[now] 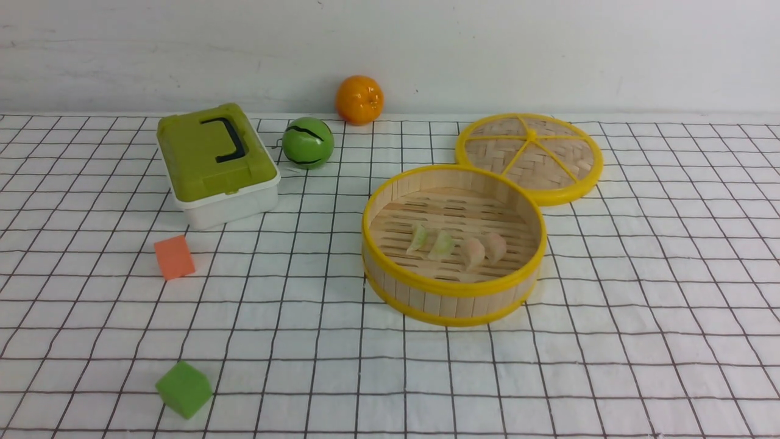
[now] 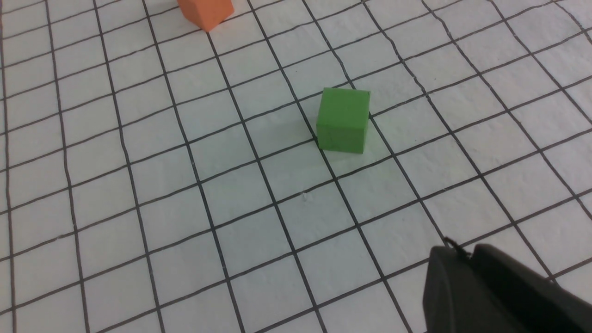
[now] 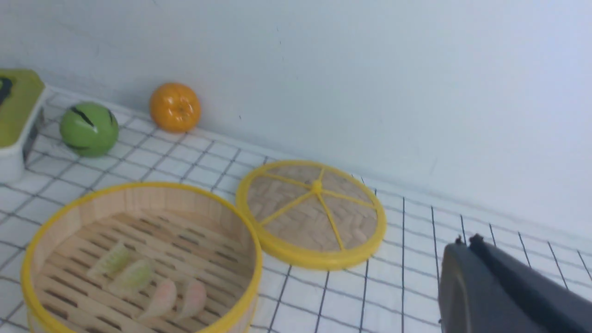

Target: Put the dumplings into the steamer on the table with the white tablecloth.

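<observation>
Starting nearest the robot, the white tablecloth (image 1: pixel 609 378) with its thin black grid drapes the whole surface (image 1: pixel 701 292) and is slightly wrinkled. Only a black edge of the left jaws shows in the left wrist view, above bare cloth, and they are shut. Also shut are the right jaws, of which the right wrist view shows just a dark corner.

A green foam cube (image 1: pixel 183 389) sits at the near left, turned corner-on to the grid. Farther back on the same side lies an orange foam cube (image 1: pixel 174 257), well apart from it.

Right of centre stands the steamer (image 1: pixel 451 303), a round bamboo-slat basket with yellow rims, open at the top. All four dumplings (image 1: pixel 473 252) lie inside it on the slatted floor, in a close row toward its near side. The two pale green ones (image 1: pixel 431 242) are on the left and the two pale pink-orange ones (image 1: pixel 495 246) on the right.

Behind the orange cube rests a white box (image 1: pixel 231 204), closed, with an olive-green top and a black handle. The woven lid (image 1: pixel 530 155) with yellow spokes lies flat behind and to the right of the steamer, its rim touching or just beside the steamer's far rim. A green ball (image 1: pixel 308 142) with black streaks sits just right of the box. An orange fruit (image 1: pixel 359 99) stands farthest back, near the pale wall (image 1: pixel 548 49).
</observation>
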`<state>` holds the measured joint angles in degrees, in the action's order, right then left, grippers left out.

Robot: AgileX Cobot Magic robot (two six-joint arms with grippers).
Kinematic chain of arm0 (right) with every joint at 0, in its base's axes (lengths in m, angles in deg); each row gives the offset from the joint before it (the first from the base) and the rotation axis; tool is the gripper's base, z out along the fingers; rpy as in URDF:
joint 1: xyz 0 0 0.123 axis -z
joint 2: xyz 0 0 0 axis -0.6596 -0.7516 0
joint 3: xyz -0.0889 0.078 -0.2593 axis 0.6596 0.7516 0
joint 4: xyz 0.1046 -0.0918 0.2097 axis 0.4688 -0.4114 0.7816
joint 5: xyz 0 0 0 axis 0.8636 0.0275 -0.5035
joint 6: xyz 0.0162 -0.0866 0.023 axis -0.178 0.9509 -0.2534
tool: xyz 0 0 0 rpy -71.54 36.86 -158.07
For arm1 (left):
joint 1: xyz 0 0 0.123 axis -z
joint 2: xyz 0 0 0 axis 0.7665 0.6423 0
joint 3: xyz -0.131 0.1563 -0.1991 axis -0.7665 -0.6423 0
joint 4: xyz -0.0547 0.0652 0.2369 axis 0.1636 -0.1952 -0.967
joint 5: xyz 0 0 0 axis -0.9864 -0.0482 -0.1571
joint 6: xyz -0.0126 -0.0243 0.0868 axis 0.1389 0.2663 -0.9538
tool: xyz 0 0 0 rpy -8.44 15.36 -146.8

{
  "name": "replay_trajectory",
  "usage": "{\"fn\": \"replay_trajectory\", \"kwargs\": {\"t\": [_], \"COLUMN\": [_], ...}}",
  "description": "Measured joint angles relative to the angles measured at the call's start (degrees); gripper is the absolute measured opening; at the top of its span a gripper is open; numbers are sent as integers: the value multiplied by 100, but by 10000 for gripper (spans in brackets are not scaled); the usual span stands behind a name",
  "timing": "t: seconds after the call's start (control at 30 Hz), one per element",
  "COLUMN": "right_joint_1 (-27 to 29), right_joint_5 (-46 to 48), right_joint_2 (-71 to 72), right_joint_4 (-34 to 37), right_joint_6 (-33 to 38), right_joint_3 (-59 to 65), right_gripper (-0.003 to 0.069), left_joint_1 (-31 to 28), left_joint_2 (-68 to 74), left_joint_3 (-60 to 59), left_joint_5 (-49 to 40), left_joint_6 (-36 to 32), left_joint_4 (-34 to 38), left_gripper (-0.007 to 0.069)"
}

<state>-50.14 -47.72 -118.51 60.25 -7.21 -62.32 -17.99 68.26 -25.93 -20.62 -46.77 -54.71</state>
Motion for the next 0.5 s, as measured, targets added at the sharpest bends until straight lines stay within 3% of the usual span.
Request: {"fn": "replay_trajectory", "kwargs": {"t": [0.13,0.5], "right_joint_1": [-77,-77], "right_joint_5": [-578,-657], "right_joint_2": [388,460], "right_joint_4": [0,20], "right_joint_6": [-18,-43], "right_joint_3": [579,1093], "right_gripper": [-20,-11], "left_joint_1": [0,0], "left_joint_2": [0,0], "left_joint_3": [0,0], "left_joint_5": [0,5], "left_joint_6": [0,0], "left_joint_4": [0,0], "left_gripper": [52,57]}}
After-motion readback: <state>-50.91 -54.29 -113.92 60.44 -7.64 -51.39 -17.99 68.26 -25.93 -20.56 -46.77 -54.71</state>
